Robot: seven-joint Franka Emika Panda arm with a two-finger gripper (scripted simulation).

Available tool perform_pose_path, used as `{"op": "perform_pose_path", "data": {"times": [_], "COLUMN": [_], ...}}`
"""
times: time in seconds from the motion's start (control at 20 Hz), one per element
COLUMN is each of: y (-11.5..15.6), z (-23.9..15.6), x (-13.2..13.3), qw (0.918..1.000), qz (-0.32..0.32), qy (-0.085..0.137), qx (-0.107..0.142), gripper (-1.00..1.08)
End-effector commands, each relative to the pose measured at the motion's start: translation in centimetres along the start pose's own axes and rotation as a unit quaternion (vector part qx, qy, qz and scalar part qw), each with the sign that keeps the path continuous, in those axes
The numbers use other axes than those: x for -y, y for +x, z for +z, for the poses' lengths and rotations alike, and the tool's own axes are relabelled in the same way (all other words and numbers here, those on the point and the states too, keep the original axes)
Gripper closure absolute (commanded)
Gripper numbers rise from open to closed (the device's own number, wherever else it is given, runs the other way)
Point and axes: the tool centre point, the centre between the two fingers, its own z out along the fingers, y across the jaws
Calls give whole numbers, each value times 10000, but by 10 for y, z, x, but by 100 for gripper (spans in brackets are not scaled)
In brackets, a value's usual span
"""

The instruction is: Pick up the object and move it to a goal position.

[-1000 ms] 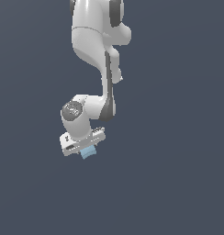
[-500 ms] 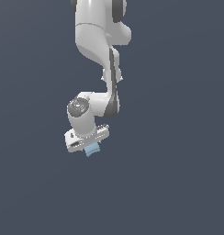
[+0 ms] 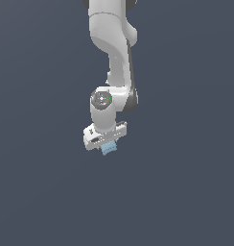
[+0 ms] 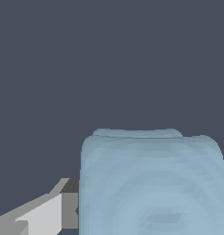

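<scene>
**Panda arm holds small blue block aloft against bare grey backdrop**

A white Franka Panda arm (image 3: 113,53) reaches down from the top of the exterior view, its wrist joint w/ a round grey cap facing the camera. The white gripper (image 3: 108,145) hangs below the wrist, its body tilted so the end toward the exterior view's right sits a little higher. A small light-blue block (image 3: 109,148) pokes out from under the gripper body, approx. mid-width, much narrower than the gripper itself. The gripper is clenched on the block; the block sits right against the gripper's underside w/ nothing beneath it but flat dark grey background.

In the wrist view the block (image 4: 150,183) fills most of the lower part of the picture: a squarish, round-cornered pale-blue face w/ faint darker ring-like marks. One finger (image 4: 45,212), white w/ a grey inner pad, shows beside the block and touches its side. The opposite finger is mostly out of frame. No surface, shadow or goal marker can be made out in either view.
</scene>
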Motion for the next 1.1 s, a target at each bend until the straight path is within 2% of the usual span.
{"op": "perform_pose_path", "data": {"times": [0.0,0.6,0.8,1.05], "y": [-2,-10,-11,-10], "z": [-6,-33,-38,-42], "x": [26,141,165,178], "qw": [10000,10000,10000,10000], "qz": [-6,-6,-6,-6], "qy": [-2,-2,-2,-2], "qx": [-3,-3,-3,-3], "gripper": [108,108,108,108]}}
